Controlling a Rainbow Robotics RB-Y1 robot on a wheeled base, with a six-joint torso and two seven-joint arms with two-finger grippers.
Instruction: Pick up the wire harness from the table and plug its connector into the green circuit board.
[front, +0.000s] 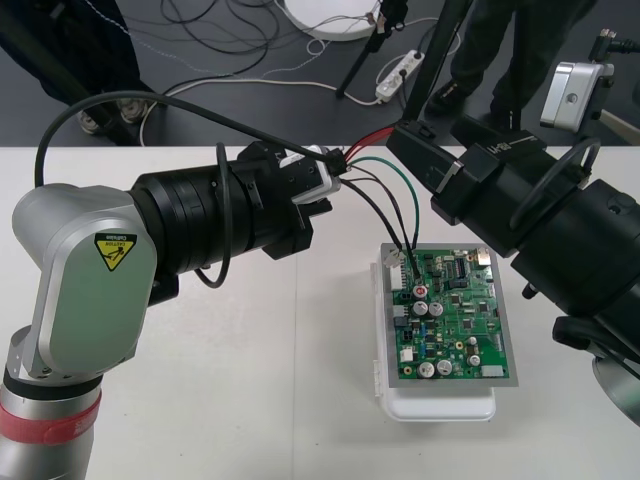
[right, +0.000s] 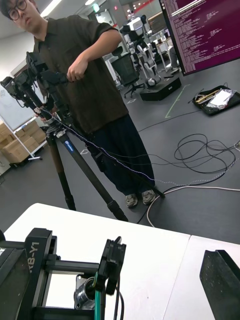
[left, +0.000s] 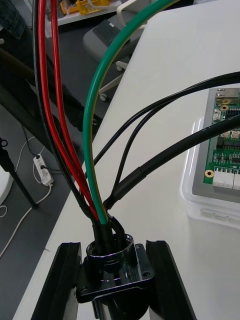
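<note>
The left gripper (front: 322, 178) hangs above the middle of the worktop (front: 250, 380), pointing right. It is closed on the round metal socket (left: 111, 255) of the harness (left: 90, 130), one black finger (left: 60, 280) pressed against each side of the flange. The red, green and black wires fan out of the socket. The red ones run right toward the right gripper (front: 405, 140), which reaches in from the far right, high above the far side of the worktop. That gripper grips nothing.

The black wires and the green one arc down to the far-left corner of the green circuit board (front: 455, 310). The board sits on its white base (front: 440, 405) toward the right of the worktop. The wires end among the white connectors there, but I cannot make out whether the plug is seated.

The harness looks very light. Its thin wires are soft but a little springy, so I would expect them to bow and nudge the plug off line rather than push it straight. The socket is rigid, polished metal that gives a firm hold but could slip or twist under side load. For the insertion I would take hold close behind the plug body, not on the loose wires. The plug and the board's small parts look easy to damage, so the press should be gentle and square.
</note>
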